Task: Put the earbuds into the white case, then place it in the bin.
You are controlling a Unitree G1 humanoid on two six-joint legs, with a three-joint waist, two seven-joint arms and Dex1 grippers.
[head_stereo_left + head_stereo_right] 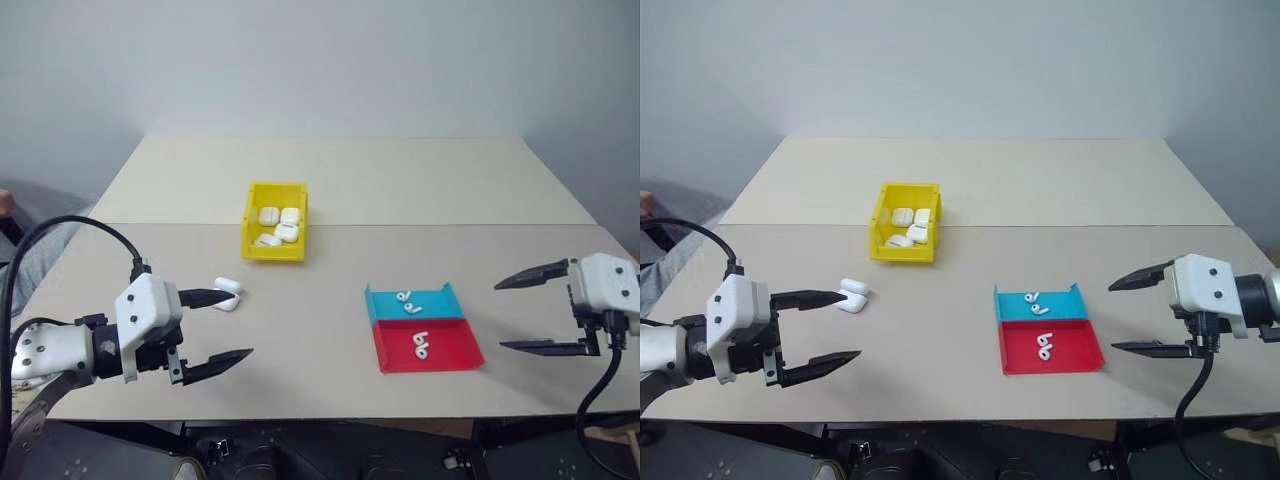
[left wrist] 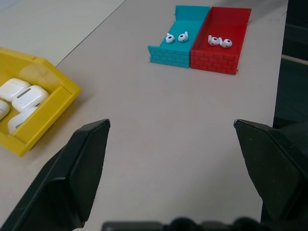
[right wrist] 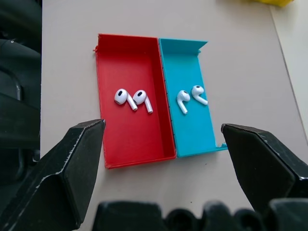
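One white case [image 1: 227,294] lies on the table left of centre, its lid looking raised. My left gripper [image 1: 244,324] hovers open just in front of it, one fingertip close beside the case. Two earbuds [image 3: 132,98] lie in the red tray [image 3: 110,144] and two earbuds [image 3: 191,96] in the teal tray [image 3: 192,134]. My right gripper [image 1: 500,316] stands open to the right of both trays, with nothing between its fingers. The yellow bin [image 1: 272,252] stands behind the case and holds several white cases [image 1: 280,222].
The teal tray [image 1: 440,305] and red tray [image 1: 455,350] sit side by side right of centre, near the front edge. A seam crosses the table under the bin. A wide stretch of bare tabletop separates the case from the trays.
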